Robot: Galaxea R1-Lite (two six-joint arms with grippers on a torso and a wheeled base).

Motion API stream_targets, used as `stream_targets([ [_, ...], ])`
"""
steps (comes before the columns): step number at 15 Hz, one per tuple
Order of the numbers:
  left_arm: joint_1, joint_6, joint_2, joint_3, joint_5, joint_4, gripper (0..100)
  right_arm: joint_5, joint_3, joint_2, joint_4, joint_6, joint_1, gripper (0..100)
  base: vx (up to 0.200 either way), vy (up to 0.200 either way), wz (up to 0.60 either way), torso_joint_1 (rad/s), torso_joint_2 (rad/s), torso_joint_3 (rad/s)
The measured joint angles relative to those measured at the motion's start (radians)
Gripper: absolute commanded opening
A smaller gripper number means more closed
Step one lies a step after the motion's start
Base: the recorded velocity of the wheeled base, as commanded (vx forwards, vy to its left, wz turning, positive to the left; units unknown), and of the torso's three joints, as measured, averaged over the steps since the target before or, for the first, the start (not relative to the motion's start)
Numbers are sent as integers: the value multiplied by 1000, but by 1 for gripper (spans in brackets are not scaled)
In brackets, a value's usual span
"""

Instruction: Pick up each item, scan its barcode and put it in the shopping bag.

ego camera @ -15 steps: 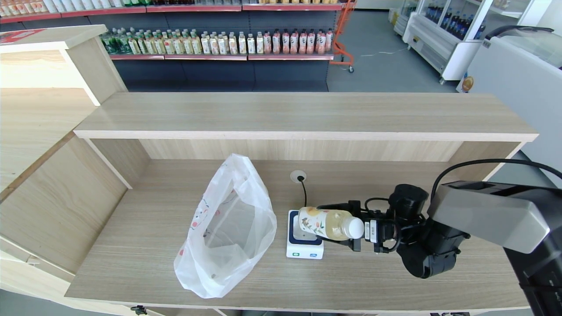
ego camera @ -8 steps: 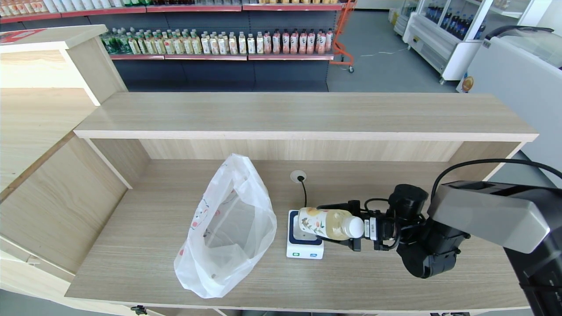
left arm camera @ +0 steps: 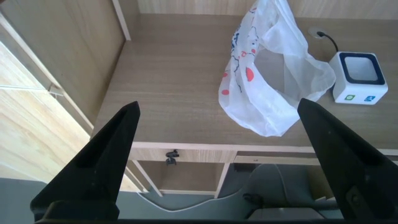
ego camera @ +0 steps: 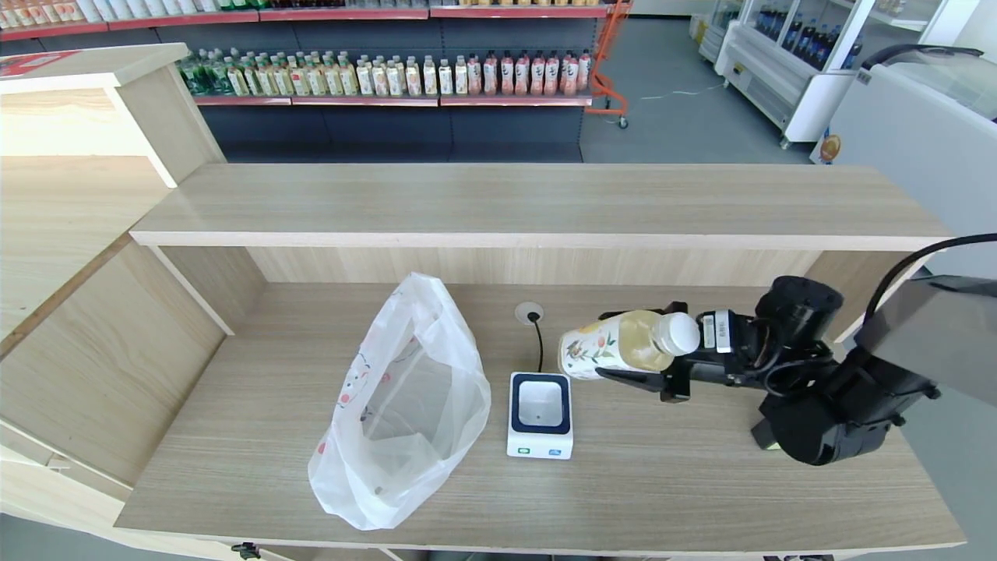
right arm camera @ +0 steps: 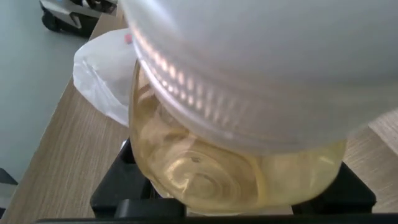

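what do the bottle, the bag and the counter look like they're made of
Bottle: probably clear glossy plastic; the yellowish drink shows through, under a ribbed white cap. Shopping bag: thin translucent plastic film, crinkled and see-through. Counter: matte wood-grain, likely laminate board.

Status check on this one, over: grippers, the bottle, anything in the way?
Left gripper open, off the counter's near side. Right gripper shut on bottle, held sideways above the counter. Scanner sits low between bottle and shopping bag.

Shopping bag left of scanner; bottle right of scanner, above counter.
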Motion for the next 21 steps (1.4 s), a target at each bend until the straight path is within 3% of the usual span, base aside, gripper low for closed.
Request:
stream_targets([
  [4,0,0,0,0,0,0,100,-3,147,-301,356,139,-121,0,0,0,0,0,0,0],
  [7,0,0,0,0,0,0,100,-24,262,-478,566,414,-197,0,0,0,0,0,0,0],
  [9,0,0,0,0,0,0,100,-199,321,-561,585,606,-198,0,0,0,0,0,0,0],
  [12,0,0,0,0,0,0,100,-445,352,-612,589,688,-143,0,0,0,0,0,0,0],
  [17,0,1,0,0,-1,0,100,-687,373,-660,595,689,-122,0,0,0,0,0,0,0],
  [21,0,1,0,0,-1,0,100,-741,405,-713,602,691,-99,0,0,50,0,1,-1,1],
])
